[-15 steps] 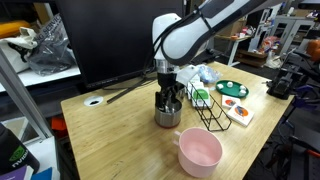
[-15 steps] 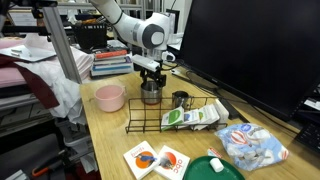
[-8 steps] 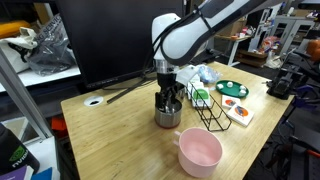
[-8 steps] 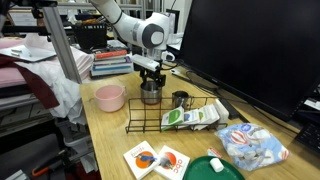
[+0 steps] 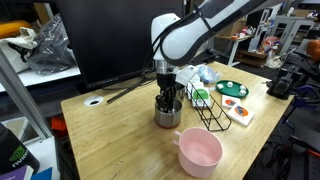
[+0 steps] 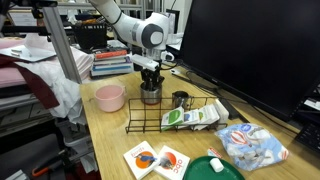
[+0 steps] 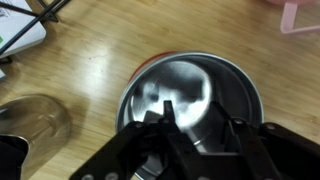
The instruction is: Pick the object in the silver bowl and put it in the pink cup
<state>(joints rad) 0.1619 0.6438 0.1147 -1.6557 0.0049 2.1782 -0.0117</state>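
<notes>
In both exterior views the silver bowl (image 5: 168, 118) (image 6: 151, 96) stands on the wooden table, and my gripper (image 5: 168, 103) (image 6: 150, 84) reaches straight down into it. Seen from the wrist, the silver bowl (image 7: 195, 72) fills the middle and my gripper (image 7: 200, 122) hangs over its shiny bottom. The two dark fingers (image 7: 166, 112) stand partly drawn together with a gap between them. The object does not show; the fingers may hide it. The pink cup (image 5: 199, 151) (image 6: 109, 97) stands apart from the bowl, and its edge (image 7: 300, 15) shows in the wrist view's top right corner.
A smaller metal cup (image 6: 181, 100) (image 7: 35, 118) stands close beside the bowl. A black wire rack (image 5: 208, 108) (image 6: 170, 116) holds packets. A green plate (image 5: 232, 88), picture cards (image 6: 155, 160), a plastic bag (image 6: 255, 148) and a big black monitor (image 6: 250, 50) are nearby.
The fingers have drawn closer together inside the bowl. The arm, the bowl and the pink cup have stayed where they were.
</notes>
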